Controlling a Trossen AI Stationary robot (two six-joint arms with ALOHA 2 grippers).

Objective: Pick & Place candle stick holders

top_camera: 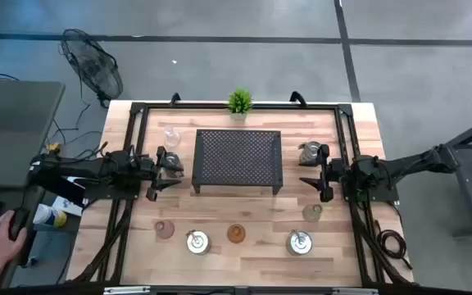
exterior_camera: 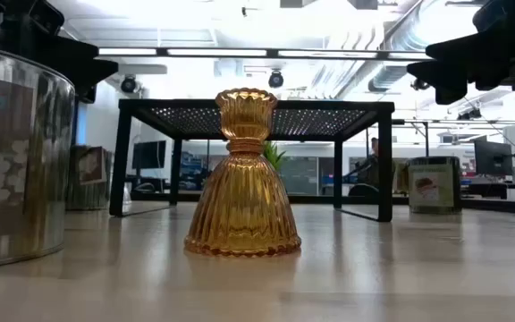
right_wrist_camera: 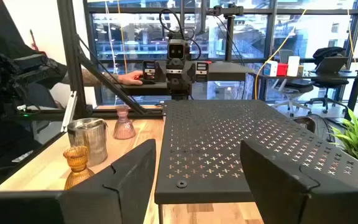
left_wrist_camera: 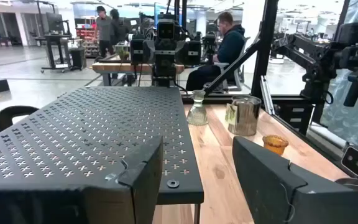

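Left claw: the left claw (top_camera: 161, 174) hovers beside the left edge of the black perforated rack (top_camera: 238, 161), jaws spread, holding nothing; its own view (left_wrist_camera: 197, 180) looks level across the rack top.
Right claw: the right claw (top_camera: 318, 171) mirrors it at the rack's right edge, jaws also apart and empty, seen between its fingers (right_wrist_camera: 197, 180).
Holders, front row: a pink glass holder (top_camera: 165, 230), a wide silver tin, an amber glass holder (top_camera: 236, 233) and a second silver tin (top_camera: 300, 242) stand in a line along the near edge of the surface (top_camera: 244, 209). The amber one (exterior_camera: 243, 175) stands upright, flared skirt down.
Holders, sides: a clear holder (top_camera: 170, 136) sits left of the rack, a greenish one (top_camera: 312, 213) just in front of the right claw, and a silver tin (top_camera: 309, 151) near the rack's right rear corner.
Step in hand: probably choosing and reaching for a first holder; none is lifted yet.
Doing it well: each arm should take the holder nearest its own side, descend straight over it, and close on the narrow neck rather than the flared base.
Watch for: glass slipping or tipping, and bumping the rack edge or the small potted plant (top_camera: 238, 102).
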